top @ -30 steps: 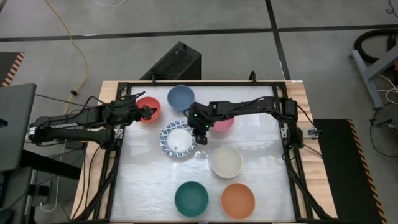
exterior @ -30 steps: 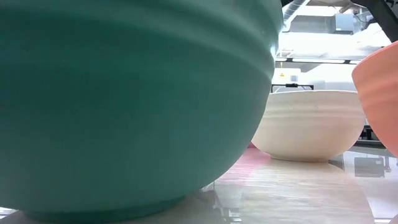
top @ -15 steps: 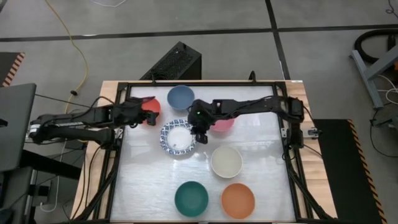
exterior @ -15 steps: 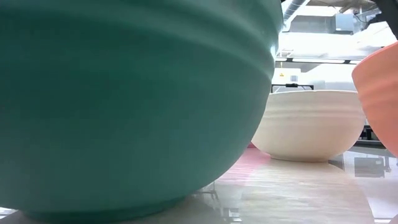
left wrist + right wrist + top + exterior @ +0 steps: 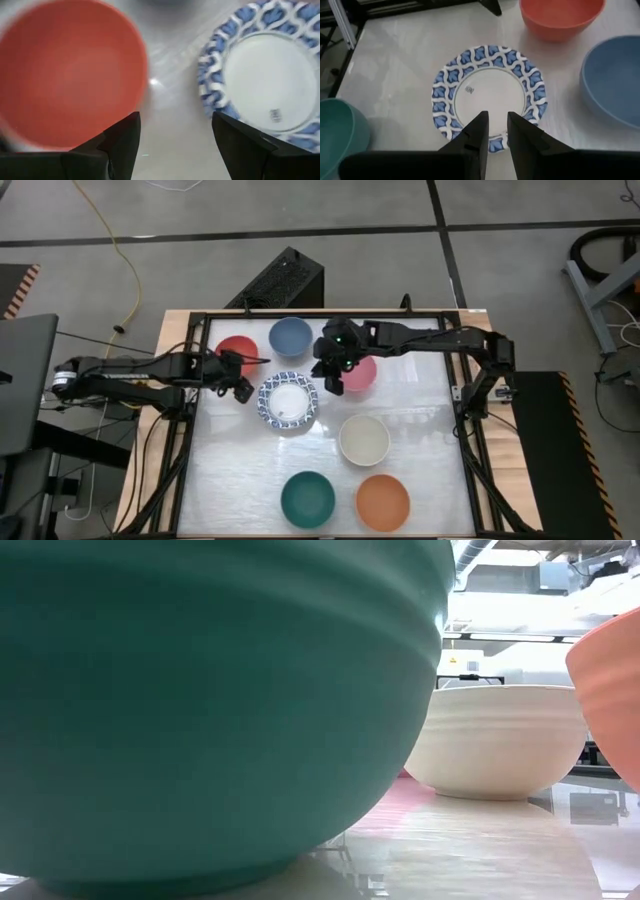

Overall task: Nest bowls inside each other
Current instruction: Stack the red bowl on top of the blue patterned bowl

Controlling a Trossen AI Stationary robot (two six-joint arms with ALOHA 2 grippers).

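Note:
Seven bowls stand on their bases on the white table. At the far side are a red bowl (image 5: 237, 350), a blue bowl (image 5: 290, 336) and a pink bowl (image 5: 364, 374). A white bowl with a blue-patterned rim (image 5: 287, 402) sits in the middle, a cream bowl (image 5: 364, 440) to its near right. Green (image 5: 308, 498) and orange (image 5: 382, 502) bowls stand at the near edge. My left gripper (image 5: 175, 145) hangs open over bare table between the red bowl (image 5: 70, 75) and the patterned bowl (image 5: 265, 75). My right gripper (image 5: 497, 135) hovers above the pink bowl's left rim, its fingers a narrow gap apart, holding nothing.
A black frame (image 5: 196, 430) runs round the table. A black box (image 5: 285, 280) stands beyond the far edge. The low view is filled by the green bowl (image 5: 200, 710), with the cream (image 5: 505, 740) and orange (image 5: 610, 690) bowls behind. Bare tabletop lies at the near left (image 5: 235, 470).
My right gripper has risen from the patterned bowl's right rim and drawn back toward the far side, over the pink bowl. My left gripper has sunk from over the red bowl toward the near edge and rolled. No bowl has moved.

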